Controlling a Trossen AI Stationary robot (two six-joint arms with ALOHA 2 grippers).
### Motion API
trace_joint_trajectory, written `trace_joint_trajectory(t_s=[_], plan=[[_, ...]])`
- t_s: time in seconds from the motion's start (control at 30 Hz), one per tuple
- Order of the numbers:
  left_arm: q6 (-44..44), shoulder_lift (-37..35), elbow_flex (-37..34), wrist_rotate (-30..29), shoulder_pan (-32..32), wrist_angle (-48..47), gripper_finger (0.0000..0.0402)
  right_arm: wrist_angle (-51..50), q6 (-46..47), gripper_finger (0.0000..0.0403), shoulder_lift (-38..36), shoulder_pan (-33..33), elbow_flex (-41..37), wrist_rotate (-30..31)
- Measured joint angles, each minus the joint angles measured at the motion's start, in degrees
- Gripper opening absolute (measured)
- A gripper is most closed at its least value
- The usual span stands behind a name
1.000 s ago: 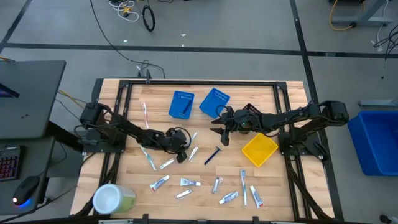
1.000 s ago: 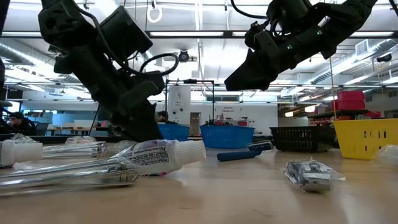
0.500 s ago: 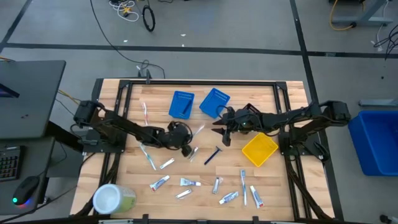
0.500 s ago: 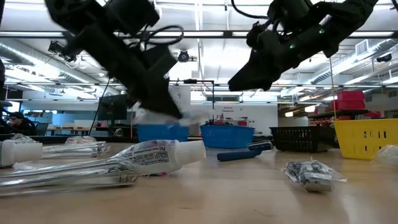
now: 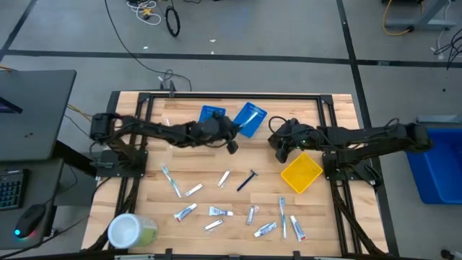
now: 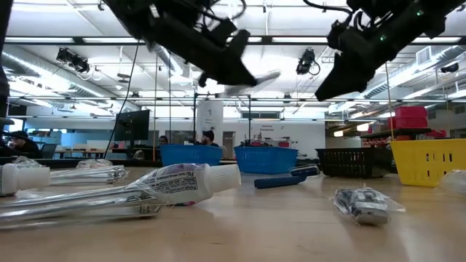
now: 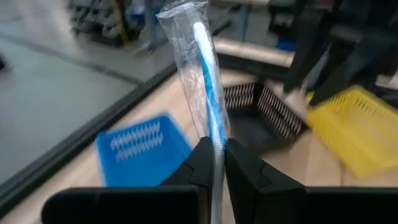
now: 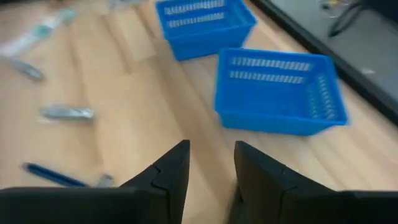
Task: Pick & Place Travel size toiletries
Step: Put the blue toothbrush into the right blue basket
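Observation:
My left gripper (image 5: pixel 231 143) is high above the table beside the two blue bins (image 5: pixel 249 119), shut on a blue-and-white toothbrush in a clear wrapper (image 7: pixel 205 81). The toothbrush also shows in the low view (image 6: pixel 256 78). My right gripper (image 5: pixel 280 149) is open and empty above the table, between the blue bins and the yellow bin (image 5: pixel 301 173); its wrist view (image 8: pixel 211 171) shows the gap. Several small tubes (image 5: pixel 185 211), wrapped toothbrushes (image 5: pixel 171 180) and a dark blue razor (image 5: pixel 247 179) lie flat on the near half of the table. My left gripper pinches the wrapped toothbrush between its two fingers at one end of its handle (image 7: pixel 216 146). The rest of the toothbrush sticks out past the fingertips, along them. It is lifted clear of the table and everything on it.
A black bin (image 7: pixel 261 118) stands near the yellow bin, partly under my right arm. A big round white-and-green container (image 5: pixel 130 231) stands at the near left corner. A wrapped tube (image 6: pixel 182 185) lies close to the low camera.
My left gripper has risen from the middle of the table and gone toward the far edge and the blue bins, carrying the wrapped toothbrush up clear of the table. My right gripper has drawn back a little toward the table's right edge.

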Motion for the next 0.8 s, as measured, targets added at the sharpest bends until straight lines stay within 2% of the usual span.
trace_joint_trajectory(t_s=[0.07, 0.27, 0.43, 0.63, 0.8], plan=[[2.16, 2.36, 1.04, 1.27, 1.34, 0.84, 0.0024, 0.22, -1.84, 0.0133, 0.49, -0.02, -0.15, 1.34], [8.65, 12.20, 9.90, 4.02, 6.03, 1.23, 0.0025, 2.79, -5.55, 0.0142, 0.92, -0.53, -0.36, 1.46], [10.30, 19.02, 16.09, 4.70, 8.98, -2.63, 0.0024, 4.17, -7.02, 0.0151, 1.07, -0.81, -0.36, 1.43], [12.13, 23.84, 17.56, 5.34, 10.67, -2.09, 0.0025, 4.06, -7.36, 0.0159, 1.09, -1.07, -0.36, 1.32], [12.17, 23.98, 17.40, 5.32, 11.25, -4.51, 0.0035, 4.08, -6.88, 0.0162, 1.12, -1.14, -0.36, 1.34]])
